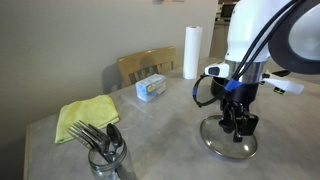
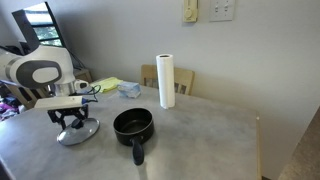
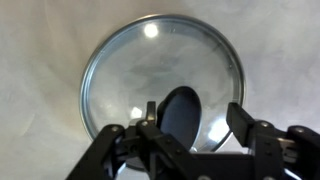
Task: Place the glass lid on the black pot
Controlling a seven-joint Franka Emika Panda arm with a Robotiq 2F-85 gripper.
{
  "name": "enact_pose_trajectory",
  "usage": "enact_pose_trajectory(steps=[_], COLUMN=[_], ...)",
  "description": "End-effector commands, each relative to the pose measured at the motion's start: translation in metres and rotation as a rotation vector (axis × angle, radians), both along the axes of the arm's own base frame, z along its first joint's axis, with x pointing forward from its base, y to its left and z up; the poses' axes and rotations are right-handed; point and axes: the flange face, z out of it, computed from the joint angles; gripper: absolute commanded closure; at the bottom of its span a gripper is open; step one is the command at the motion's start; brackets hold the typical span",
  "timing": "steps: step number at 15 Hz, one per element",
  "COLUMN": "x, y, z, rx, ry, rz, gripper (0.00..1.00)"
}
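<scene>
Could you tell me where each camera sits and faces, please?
Exterior view: low by the cutlery jar, facing the arm and gripper over the glass lid.
Exterior view: higher, across the table, facing the black pot; arm at picture left.
Wrist view: straight down on the glass lid; fingers show.
All three share the glass lid.

The Panda arm is glossy white, its links rounded and bulbous, with a dark grey joint cap. Black cables curve down along it — one loops out near the wrist (a blue part shows there). The Robotiq gripper is matte black, its fingers blocky.
</scene>
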Motion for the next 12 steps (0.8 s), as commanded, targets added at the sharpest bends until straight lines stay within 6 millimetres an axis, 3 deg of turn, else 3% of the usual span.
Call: enact_pose_trajectory(steps=[1,5,8,12], x=[-0.005,-0.002,0.001,0.007], y=[-0.005,-0.005,-0.002,0.005], z=[0.003,0.006,0.019,0.055], rx=[0.008,0.008,-0.007,-0.027], ry=[-0.029,-0.063,-0.078,-0.093], rz=[0.019,-0.010,-0.081,-0.195], gripper=[0.59,0.85,0.85,0.85])
